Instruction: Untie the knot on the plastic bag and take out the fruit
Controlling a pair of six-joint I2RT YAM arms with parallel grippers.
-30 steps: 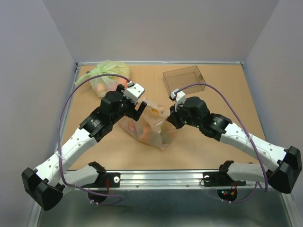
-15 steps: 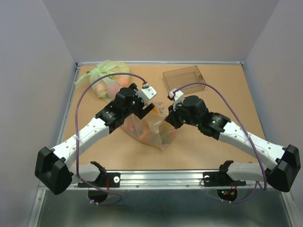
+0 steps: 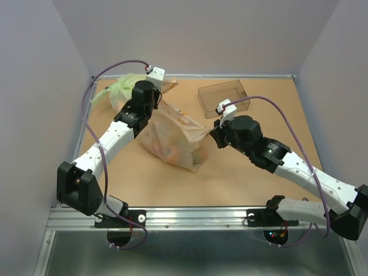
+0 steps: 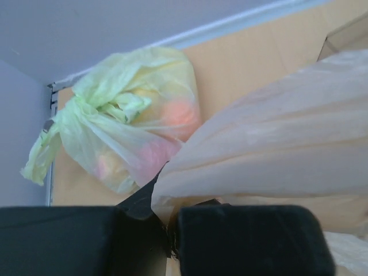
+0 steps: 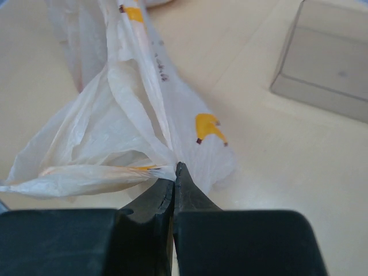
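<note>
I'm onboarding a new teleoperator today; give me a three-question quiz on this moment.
1. True or false: the right fingers pinch the crinkly translucent pale peach plastic bag.
2. Which lies nearer the left fingers: A) the light-green translucent knotted bag, B) the clear rectangular plastic box?
3. Fill in: the small glossy toy fruit lies ___ the peach bag.
Key: 1 true; 2 A; 3 inside.

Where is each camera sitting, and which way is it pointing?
Top external: above and behind the bases, looking down at the table; both arms show.
Left wrist: on the left arm, facing the green bag beyond the plastic bag; the left gripper shows.
Right wrist: on the right arm, facing the clear box; the right gripper pinches film.
Both wrist views share the plastic bag.
</note>
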